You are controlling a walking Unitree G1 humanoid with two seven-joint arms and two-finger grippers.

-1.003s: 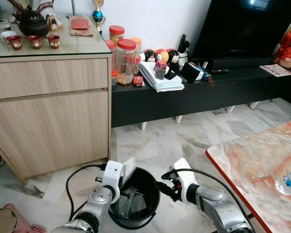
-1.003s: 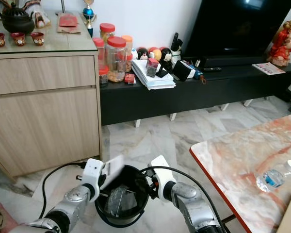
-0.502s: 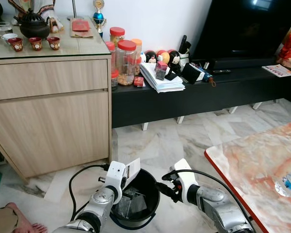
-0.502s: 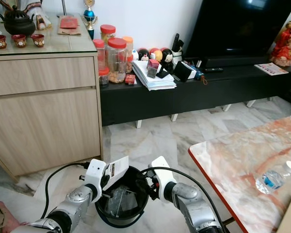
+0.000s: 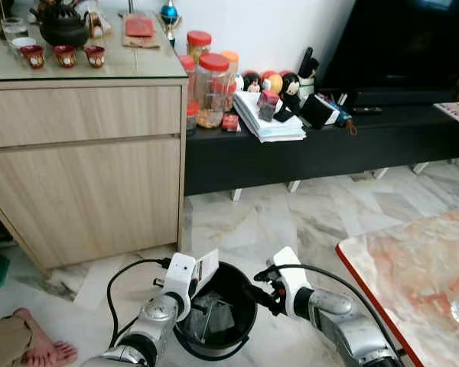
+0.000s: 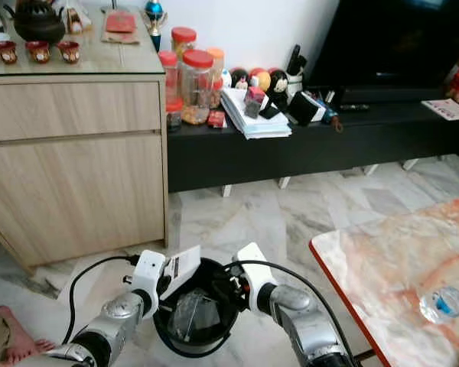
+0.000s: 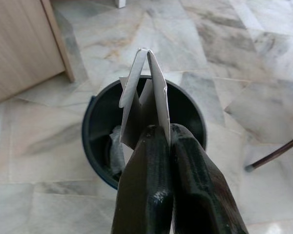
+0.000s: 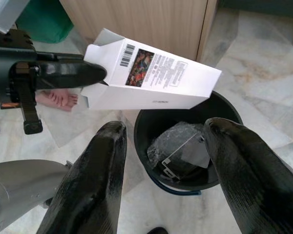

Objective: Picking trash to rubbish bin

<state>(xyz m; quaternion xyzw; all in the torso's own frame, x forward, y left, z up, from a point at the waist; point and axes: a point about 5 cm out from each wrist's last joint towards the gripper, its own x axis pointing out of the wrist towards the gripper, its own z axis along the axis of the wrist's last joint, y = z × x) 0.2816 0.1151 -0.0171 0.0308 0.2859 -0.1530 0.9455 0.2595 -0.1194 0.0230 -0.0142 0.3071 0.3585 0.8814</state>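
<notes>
Left gripper (image 7: 158,146) pinching open white carton (image 8: 151,75) (long axis level) directly above black bin (image 8: 185,146); right gripper (image 8: 161,161) spread beside rim

Carton (image 8: 151,75): white matt card, printed panel with barcode.
Bin (image 7: 100,127): black plastic, smooth, slight sheen; inside, crinkled clear wrap (image 8: 178,146), probably plastic film.
Left gripper (image 7: 158,129), right gripper (image 8: 161,146): black, glossy, smooth fingers; arms brushed silver metal.
Floor (image 5: 291,214): polished grey-veined marble, reflective.
Cabinet (image 5: 84,176): pale wood grain, matt; glass top.
Table (image 5: 413,275): glossy pink marble.
</notes>
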